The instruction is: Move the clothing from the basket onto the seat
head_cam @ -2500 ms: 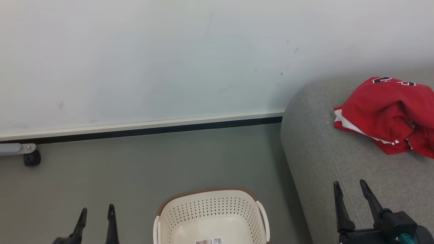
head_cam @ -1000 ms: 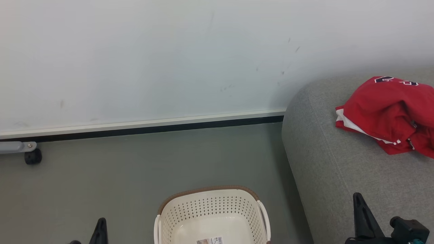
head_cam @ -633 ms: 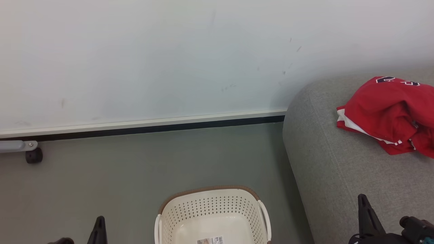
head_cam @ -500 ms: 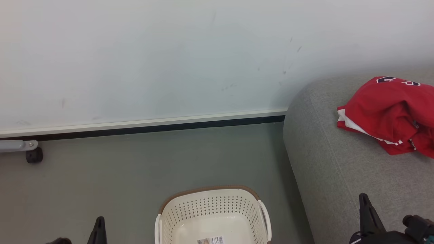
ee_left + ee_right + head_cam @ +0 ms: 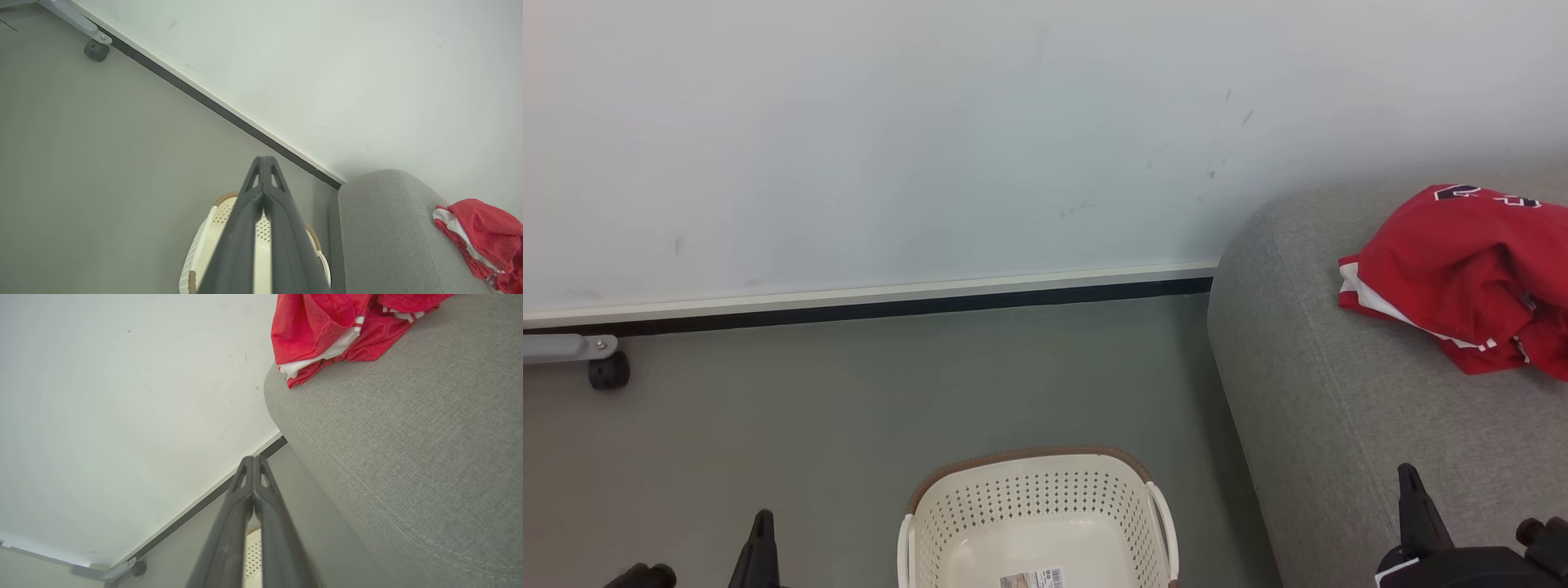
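At the seat's (image 5: 1339,425) far edge by the wall: clothing (image 5: 1462,278), bunched, well apart from the right gripper (image 5: 254,459) over the seat's near edge, fingertips pressed together. Left gripper (image 5: 264,159) likewise closed, left of the basket (image 5: 1029,490).

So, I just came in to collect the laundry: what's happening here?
The red clothing lies bunched on the grey seat, and what shows of the basket on the floor holds only a label. The left pincer and the right pincer are both shut, holding nothing. The move doesn't look done.
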Robot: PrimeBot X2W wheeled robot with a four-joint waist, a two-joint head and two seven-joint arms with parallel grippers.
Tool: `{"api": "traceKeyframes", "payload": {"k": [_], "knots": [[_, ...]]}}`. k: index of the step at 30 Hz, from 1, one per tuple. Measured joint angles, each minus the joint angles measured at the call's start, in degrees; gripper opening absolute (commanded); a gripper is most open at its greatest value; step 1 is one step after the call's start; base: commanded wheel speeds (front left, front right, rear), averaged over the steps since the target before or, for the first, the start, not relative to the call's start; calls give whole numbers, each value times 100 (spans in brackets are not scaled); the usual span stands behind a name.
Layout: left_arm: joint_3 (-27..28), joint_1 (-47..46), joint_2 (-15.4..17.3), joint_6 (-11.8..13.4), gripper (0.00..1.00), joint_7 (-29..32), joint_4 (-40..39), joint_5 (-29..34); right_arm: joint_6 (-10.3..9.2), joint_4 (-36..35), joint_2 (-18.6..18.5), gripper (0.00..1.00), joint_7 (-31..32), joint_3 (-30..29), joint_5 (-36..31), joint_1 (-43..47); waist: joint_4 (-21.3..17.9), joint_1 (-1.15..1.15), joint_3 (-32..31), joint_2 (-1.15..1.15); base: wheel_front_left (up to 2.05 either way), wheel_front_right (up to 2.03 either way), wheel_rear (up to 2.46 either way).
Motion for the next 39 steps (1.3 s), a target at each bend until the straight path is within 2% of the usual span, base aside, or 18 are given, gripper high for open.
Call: {"api": "traceKeyframes", "payload": {"k": [39], "knots": [[547,-453,-286,-559,0,809,73,-2995,502,265,263,0,820,-734,3179,-319,83,-1,34,0,0,0,0]]}}
